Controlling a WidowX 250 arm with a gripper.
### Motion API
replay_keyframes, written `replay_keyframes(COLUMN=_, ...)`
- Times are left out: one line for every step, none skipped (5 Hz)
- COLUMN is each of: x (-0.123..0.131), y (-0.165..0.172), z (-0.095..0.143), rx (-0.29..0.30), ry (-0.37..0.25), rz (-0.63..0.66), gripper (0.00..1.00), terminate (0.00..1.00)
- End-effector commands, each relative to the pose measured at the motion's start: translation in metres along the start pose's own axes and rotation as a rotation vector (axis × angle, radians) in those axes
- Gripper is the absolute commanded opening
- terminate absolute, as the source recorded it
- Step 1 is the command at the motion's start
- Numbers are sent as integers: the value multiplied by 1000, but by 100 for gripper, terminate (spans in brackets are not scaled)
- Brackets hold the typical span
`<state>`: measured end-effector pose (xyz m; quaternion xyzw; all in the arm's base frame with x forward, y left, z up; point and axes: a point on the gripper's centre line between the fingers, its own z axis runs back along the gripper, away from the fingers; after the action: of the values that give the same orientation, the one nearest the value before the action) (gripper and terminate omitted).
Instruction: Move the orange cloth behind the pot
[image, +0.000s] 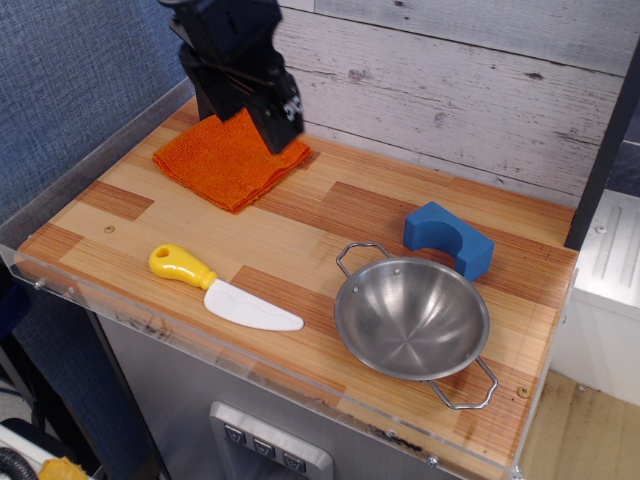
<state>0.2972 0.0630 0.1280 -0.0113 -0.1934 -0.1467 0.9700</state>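
Note:
The orange cloth (225, 165) lies folded flat at the back left of the wooden table. The steel pot (411, 319) with two wire loop handles stands at the front right, empty. My black gripper (281, 128) hangs over the cloth's back right part, its tip close to the cloth. Its body hides the fingers, so I cannot tell whether it is open or shut, or whether it touches the cloth.
A blue arch-shaped block (448, 238) lies just behind the pot. A toy knife (222, 289) with a yellow handle lies at the front left. A clear plastic rim (90, 290) edges the table. A wooden plank wall (450, 90) stands behind.

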Motion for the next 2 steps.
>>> replay_keyframes(x=21, y=50, z=-20, rx=53, ry=-61, rz=81, gripper=100, terminate=0)
replay_keyframes(x=20, y=66, z=-40, rx=50, ry=-37, rz=113, gripper=100, terminate=0)
